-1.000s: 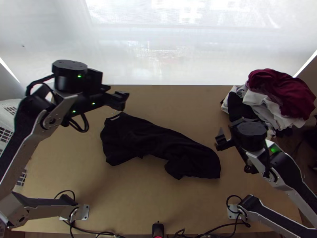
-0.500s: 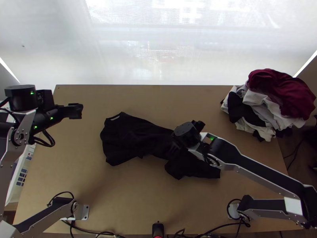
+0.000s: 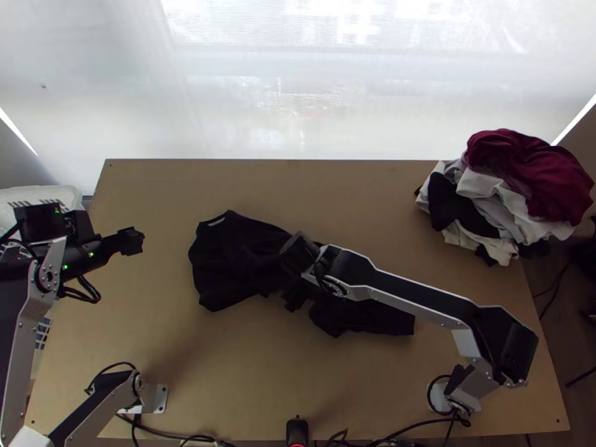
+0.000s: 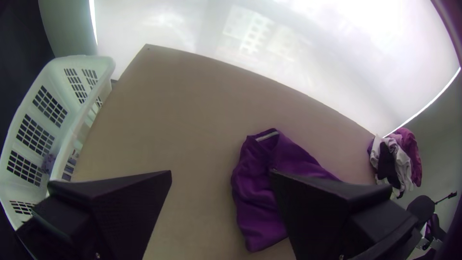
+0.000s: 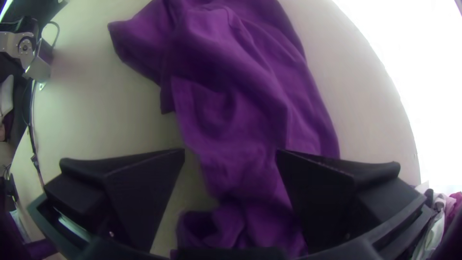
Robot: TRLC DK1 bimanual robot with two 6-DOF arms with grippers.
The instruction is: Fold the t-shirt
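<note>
T-shirt (image 3: 231,261) of soft, dark cloth, ridged with wrinkles, on a smooth brown wooden table (image 3: 246,380). Beyond the far edge, a sheer white screen (image 3: 223,89); at left, a rigid plastic basket (image 4: 107,62) with latticed walls; at far right, a loose, rounded heap of clothes (image 3: 521,179) in maroon, white, grey and black. By count: one t-shirt, one basket, one heap, two arms (image 3: 410,290) of silvery links and black joints, four broad, flat fingers (image 5: 327,192). Across the table's middle, the t-shirt in a long, uneven strip, partly bunched, collar (image 3: 216,221) with a pale band at the left end, a flap jutting toward the near side. Left gripper (image 3: 132,241) above the table's left side, fingers wide apart. Right gripper (image 3: 294,299) at the t-shirt's middle stretch, fingers also apart, cloth visible between.
</note>
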